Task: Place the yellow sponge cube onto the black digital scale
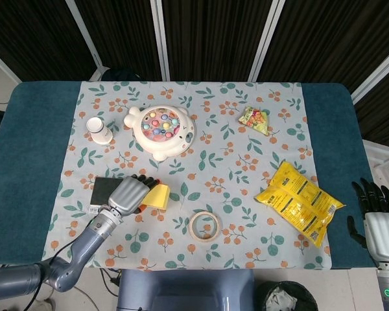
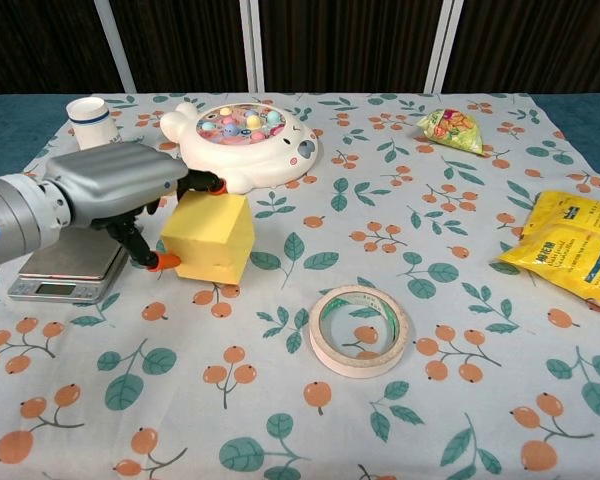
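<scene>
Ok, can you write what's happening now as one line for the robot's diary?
phase: lifting | left hand: grips yellow sponge cube, tilted, off cloth | black digital scale: bare | right hand: idle at table edge

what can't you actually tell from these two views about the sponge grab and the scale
- Scale display: too small to read in the chest view; in the head view the left hand hides that edge of the black scale.
- Yellow sponge cube: whether its underside has left the cloth is unclear in both views.
- Fingers behind the cube: hidden by the cube and the hand's back in both views.
- Right hand: partly cut off by the head view's corner; absent from the chest view.
</scene>
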